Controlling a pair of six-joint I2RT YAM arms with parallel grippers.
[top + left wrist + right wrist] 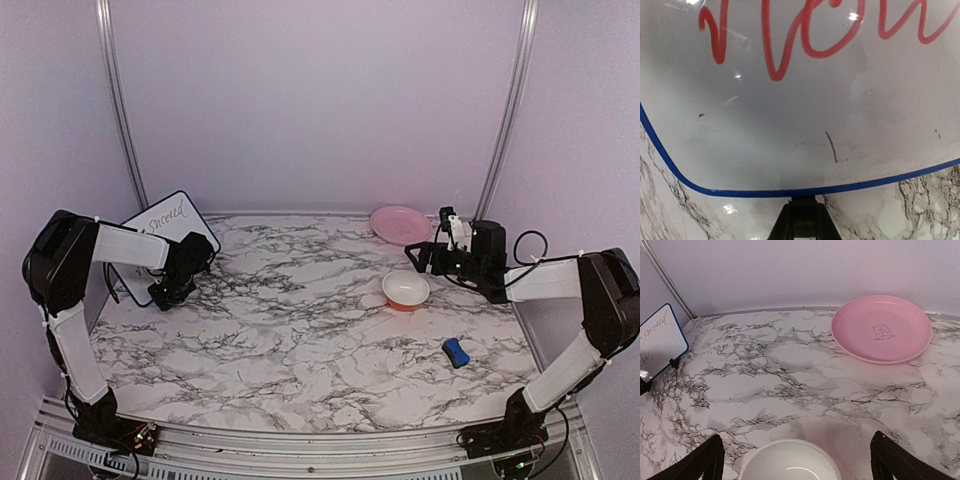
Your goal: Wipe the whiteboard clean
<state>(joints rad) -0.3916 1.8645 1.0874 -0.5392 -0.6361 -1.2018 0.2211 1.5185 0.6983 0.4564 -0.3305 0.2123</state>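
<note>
One marble-patterned table (pixel 300 340) (lilac walls (pixel 320 100)) bears the whiteboard (pixel 165 215).

The whiteboard (pixel 790 125) is glossy white with red handwriting and a thin dark blue frame. The counter (pixel 300 340) is white marble veined in grey and black. At far right lies a pink plate (pixel 855 335) printed with a small bear outline. Nearer is a bowl (pixel 406 288), white inside and orange outside. Nearest is a blue block (pixel 456 352).
</note>
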